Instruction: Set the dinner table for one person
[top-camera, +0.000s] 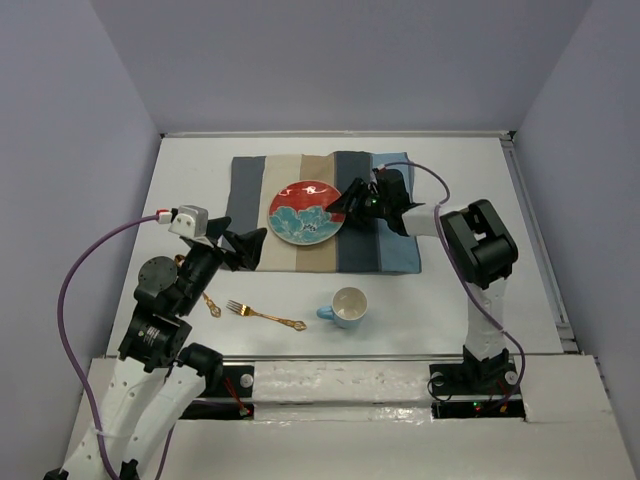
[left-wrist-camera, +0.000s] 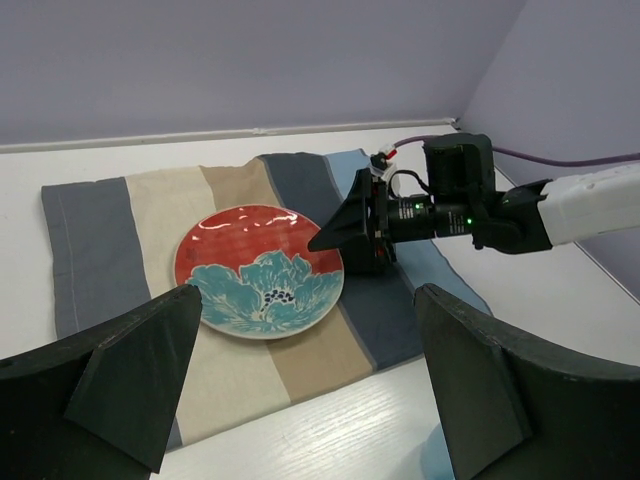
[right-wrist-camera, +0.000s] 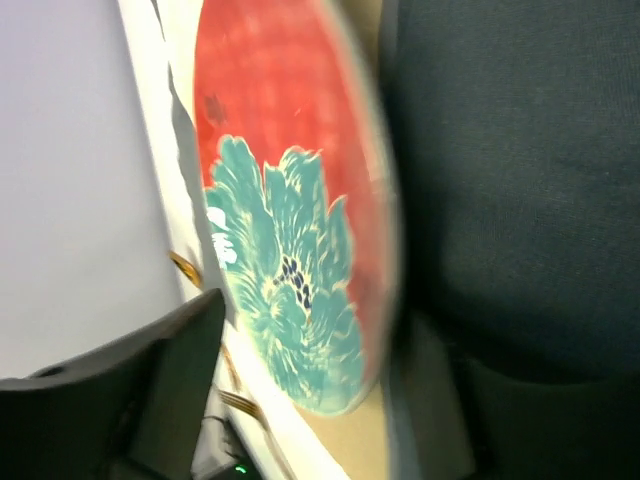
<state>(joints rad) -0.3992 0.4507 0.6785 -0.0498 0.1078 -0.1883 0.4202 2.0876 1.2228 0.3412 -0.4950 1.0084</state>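
Across the view, the dinner table (top-camera: 520, 290) runs long left-right, lying flat

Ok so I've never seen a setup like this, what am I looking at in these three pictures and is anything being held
Two robot arms are bolted to a white table. One picture looks down from above; the other two come from cameras on each wrist. On the table lie a striped cloth mat carrying a red plate with a teal flower, a gold fork, a gold spoon and a light blue mug. The right gripper is at the plate's rim; it is open, not gripping it. The left gripper is open, holding nothing.
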